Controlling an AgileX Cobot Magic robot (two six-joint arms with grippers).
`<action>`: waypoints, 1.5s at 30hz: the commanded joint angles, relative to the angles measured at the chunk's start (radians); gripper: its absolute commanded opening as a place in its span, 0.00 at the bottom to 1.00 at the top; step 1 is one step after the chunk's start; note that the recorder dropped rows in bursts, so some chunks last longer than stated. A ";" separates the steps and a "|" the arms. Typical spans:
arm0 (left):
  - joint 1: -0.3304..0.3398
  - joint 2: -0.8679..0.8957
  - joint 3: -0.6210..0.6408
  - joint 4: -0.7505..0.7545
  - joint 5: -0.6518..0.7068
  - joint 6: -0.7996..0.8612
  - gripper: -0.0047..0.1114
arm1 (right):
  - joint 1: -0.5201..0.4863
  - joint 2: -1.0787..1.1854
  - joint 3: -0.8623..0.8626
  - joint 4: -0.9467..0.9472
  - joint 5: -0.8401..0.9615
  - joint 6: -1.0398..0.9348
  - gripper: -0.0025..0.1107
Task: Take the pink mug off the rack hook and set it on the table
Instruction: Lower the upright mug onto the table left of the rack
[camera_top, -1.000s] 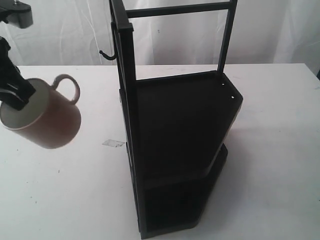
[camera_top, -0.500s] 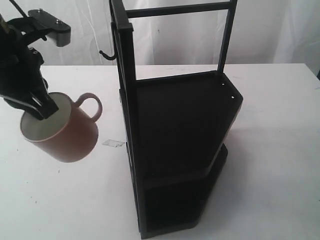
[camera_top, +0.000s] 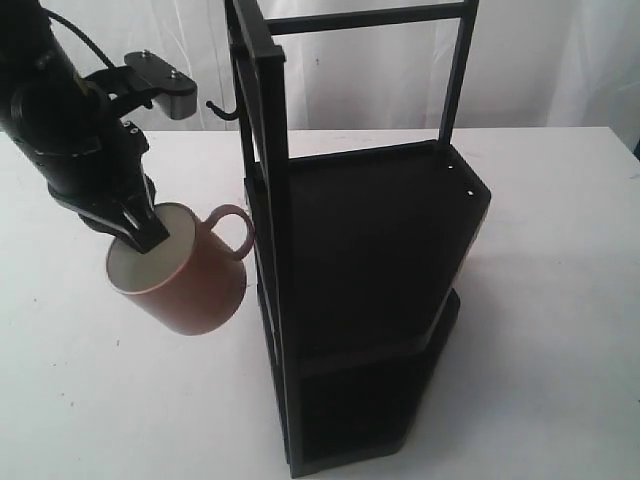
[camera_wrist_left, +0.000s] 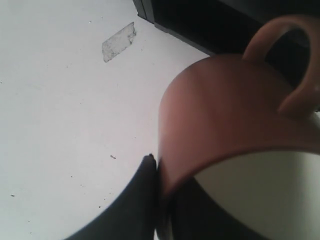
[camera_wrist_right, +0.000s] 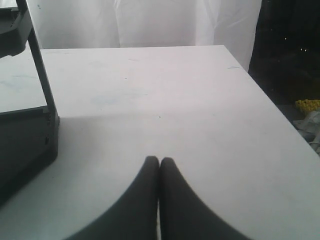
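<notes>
Gripping the pink mug by its rim, with the left gripper clenched across the wall, one finger outside against the pink wall and the other inside against the cream interior. Hanging tilted in the air above the table, off the rack hook and well below it, mouth turned up and toward the left of the exterior view, loop handle pointing toward the rack and sitting just beside its front upright bar. Casting no contact with the tabletop: the base is clear of the white surface, and the wrist view is showing bare table beneath and beside the mug. Showing, in the left wrist view, the mug filling much of the picture, its handle against the dark base of the rack, and a small pale scrap of tape lying flat on the table near the rack's corner. Resting apart from all this, the right gripper pressed together with nothing between its fingers, hovering over an open stretch of table with the rack's corner off to one side. Standing upright on the table, the black two-shelf rack with its hook bare.
</notes>
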 joint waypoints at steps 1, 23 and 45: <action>-0.006 0.019 0.000 0.024 -0.001 0.002 0.04 | 0.002 -0.002 0.002 0.005 -0.010 0.005 0.02; -0.006 0.068 0.000 0.112 -0.110 -0.079 0.04 | 0.002 -0.002 0.002 0.005 -0.010 0.005 0.02; -0.004 0.195 0.000 0.267 0.061 -0.157 0.04 | 0.002 -0.002 0.002 0.005 -0.010 -0.003 0.02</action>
